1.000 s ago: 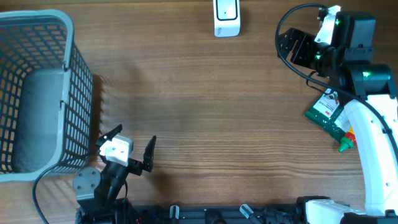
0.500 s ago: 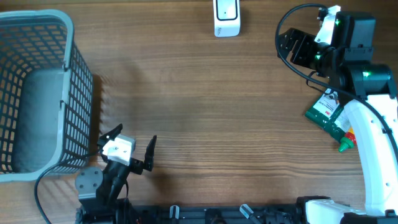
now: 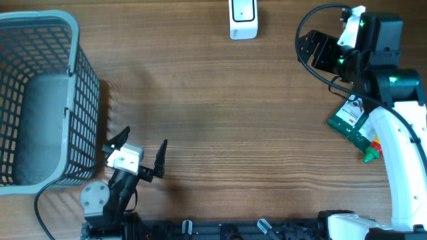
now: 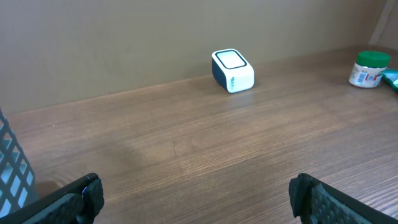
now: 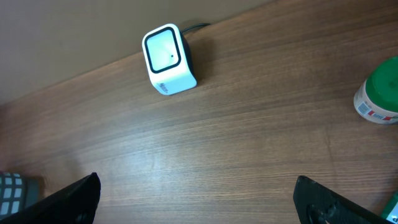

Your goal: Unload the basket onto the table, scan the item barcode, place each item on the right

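The white barcode scanner (image 3: 243,19) stands at the table's far edge, its window facing up, and shows in both wrist views (image 4: 233,70) (image 5: 168,59). A green pouch (image 3: 350,123) lies flat at the right, partly under the right arm. A white jar with a green lid (image 4: 368,68) (image 5: 379,99) stands near it and is hidden in the overhead view. My left gripper (image 3: 140,152) (image 4: 199,199) is open and empty near the front left. My right gripper (image 3: 319,52) (image 5: 199,199) is open and empty at the back right, apart from the items.
A grey plastic basket (image 3: 73,100) fills the left side, close to my left gripper, and its corner shows in the left wrist view (image 4: 12,168). A small red and green piece (image 3: 371,152) lies beside the pouch. Bare wood spans the middle.
My left gripper has shifted very slightly at the front left. The right arm and the items have not moved.
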`<state>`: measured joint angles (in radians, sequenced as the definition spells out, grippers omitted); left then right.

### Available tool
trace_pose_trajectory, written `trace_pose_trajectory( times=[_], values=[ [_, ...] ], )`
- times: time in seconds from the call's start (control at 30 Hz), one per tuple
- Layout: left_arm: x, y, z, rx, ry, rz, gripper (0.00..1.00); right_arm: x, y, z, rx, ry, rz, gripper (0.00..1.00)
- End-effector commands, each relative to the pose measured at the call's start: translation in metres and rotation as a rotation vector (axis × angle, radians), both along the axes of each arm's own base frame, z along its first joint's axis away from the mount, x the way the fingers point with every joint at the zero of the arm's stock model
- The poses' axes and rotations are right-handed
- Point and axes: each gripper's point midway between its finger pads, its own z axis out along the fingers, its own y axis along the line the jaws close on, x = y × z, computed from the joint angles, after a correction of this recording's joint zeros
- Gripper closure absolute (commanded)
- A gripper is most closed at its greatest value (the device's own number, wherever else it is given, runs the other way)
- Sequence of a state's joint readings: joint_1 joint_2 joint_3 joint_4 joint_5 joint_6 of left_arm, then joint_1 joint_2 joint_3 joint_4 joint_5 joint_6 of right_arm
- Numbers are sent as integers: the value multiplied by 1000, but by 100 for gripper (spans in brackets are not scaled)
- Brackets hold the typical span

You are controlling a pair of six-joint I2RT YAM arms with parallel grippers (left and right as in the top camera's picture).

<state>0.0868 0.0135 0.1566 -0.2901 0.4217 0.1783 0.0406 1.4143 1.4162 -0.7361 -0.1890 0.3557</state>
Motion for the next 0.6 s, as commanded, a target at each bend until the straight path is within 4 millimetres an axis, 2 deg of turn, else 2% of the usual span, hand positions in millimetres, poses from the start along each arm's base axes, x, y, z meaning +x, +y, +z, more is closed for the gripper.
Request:
trace_pose_trajectory(
  times=[0.0, 0.3, 0.47, 0.57],
  values=[
    [-1, -2, -4, -7, 12, -11, 0, 1, -2, 1, 0, -1, -16, 0],
    [5, 8, -7, 2, -8, 52, 0, 1, -2, 1, 0, -1, -16, 0],
    [10, 8, 4, -25, -75, 54, 0, 1, -2, 1, 0, -1, -16, 0],
    [12, 15, 1, -54, -60, 101, 0, 1, -2, 1, 0, -1, -16, 0]
  ],
)
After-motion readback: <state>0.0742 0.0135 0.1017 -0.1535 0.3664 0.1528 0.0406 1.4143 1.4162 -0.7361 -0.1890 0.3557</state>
